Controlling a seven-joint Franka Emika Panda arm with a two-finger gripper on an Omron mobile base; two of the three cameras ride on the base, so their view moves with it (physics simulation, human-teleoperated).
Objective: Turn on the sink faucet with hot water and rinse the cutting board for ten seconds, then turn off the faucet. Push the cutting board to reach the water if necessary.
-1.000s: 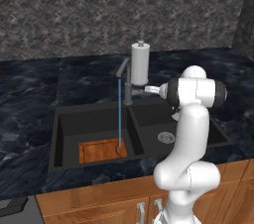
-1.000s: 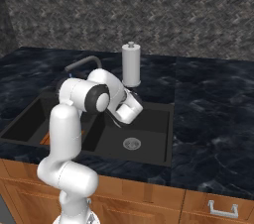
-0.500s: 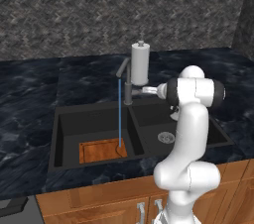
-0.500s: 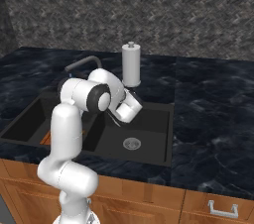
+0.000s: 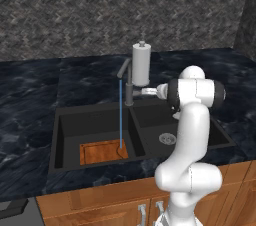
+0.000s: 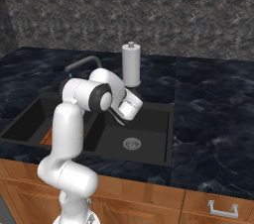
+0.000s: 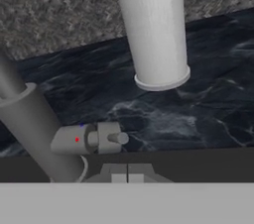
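The dark grey sink faucet (image 5: 129, 91) stands behind the black sink (image 5: 90, 120), its spout over the left basin. A thin blue stream of water (image 5: 120, 115) falls from the spout onto the right end of the reddish-brown cutting board (image 5: 102, 151), which lies flat on the left basin's floor. My gripper (image 5: 143, 91) sits just right of the faucet post, level with its side lever. In the hand view the fingertips (image 7: 127, 174) are pressed together, shut on nothing, just below the lever (image 7: 92, 139) that sticks out from the post (image 7: 34, 129).
A tall light grey paper towel roll stands on the dark marble counter right behind the faucet, close above my hand. The right basin holds a round silver drain (image 5: 167, 138). Wooden cabinet fronts (image 6: 218, 208) run below the counter.
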